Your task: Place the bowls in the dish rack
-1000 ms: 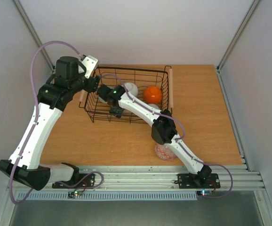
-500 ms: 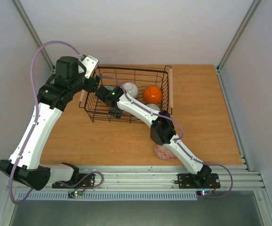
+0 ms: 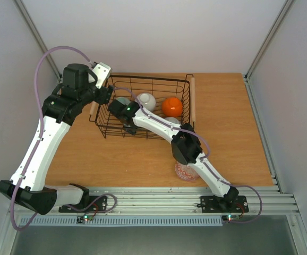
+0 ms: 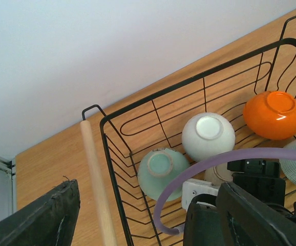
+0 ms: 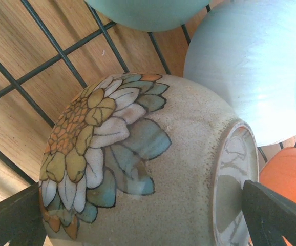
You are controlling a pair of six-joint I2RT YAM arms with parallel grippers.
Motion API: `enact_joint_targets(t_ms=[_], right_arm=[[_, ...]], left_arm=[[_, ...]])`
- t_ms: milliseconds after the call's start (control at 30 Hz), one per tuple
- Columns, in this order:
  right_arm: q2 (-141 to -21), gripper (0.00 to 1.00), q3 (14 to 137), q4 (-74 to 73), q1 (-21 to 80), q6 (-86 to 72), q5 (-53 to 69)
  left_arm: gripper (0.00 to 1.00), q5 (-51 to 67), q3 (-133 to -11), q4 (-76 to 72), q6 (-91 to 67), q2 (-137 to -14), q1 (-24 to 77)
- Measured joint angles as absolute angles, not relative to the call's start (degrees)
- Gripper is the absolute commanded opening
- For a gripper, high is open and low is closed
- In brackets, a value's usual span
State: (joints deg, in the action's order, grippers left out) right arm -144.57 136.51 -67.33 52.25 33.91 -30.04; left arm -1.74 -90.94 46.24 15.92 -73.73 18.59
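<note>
My right gripper (image 5: 140, 210) reaches down inside the rectangular black wire dish rack (image 3: 148, 78); its jaws stand wide, one finger on each flank of the beige ceramic bowl painted with a large flower (image 5: 148, 164). Both fingers only straddle its wall, so I judge that I do not have hold of it; it sits tilted, foot ring turned to one side, on the rack's wire floor.

Around it, all inside the rack, sit the upturned white ceramic bowl (image 5: 250, 66), the pale celadon green bowl (image 5: 153, 10) and the glossy orange bowl (image 5: 286, 177); the white one is nearest, perhaps touching. My left gripper (image 4: 148, 205) hovers partly open and holds nothing, beside the light wooden bar handle (image 4: 94, 174).

This bowl already rests on the wires, and my fingers are already parted. Moving carelessly risks a knock against the white bowl; the glazed wall is smooth and round, so a nudge may make it roll.

One patterned round bowl (image 3: 184, 171) waits on the wooden table (image 3: 233, 122), half under my right arm.
</note>
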Motion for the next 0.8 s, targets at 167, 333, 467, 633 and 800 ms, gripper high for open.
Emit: enact_joint_targets(t_ms=[167,333,467,633,800], right_arm=[[-142.08,0.98,131.72,-62.89,52.25,33.06,-30.2],[-139.7,0.98,127.04,-58.3,52.25,32.58,-30.2],[-138.58,0.98,124.84,-55.68,52.25,32.62,-30.06],[-138.02,0.99,123.44,-53.6,52.25,32.91,-29.91],[-137.05,0.99,121.45,-51.4,52.25,33.58,-29.54]], left_arm=[[0.73,-1.74,-90.94,46.24,15.92,-73.73,18.59],[0.73,-1.72,-90.94,46.24,15.92,-73.73,18.59],[0.73,-1.72,-90.94,46.24,15.92,-73.73,18.59],[0.73,-1.72,-90.94,46.24,15.92,-73.73,18.59],[0.73,-1.72,-90.94,46.24,15.92,-73.73,18.59]])
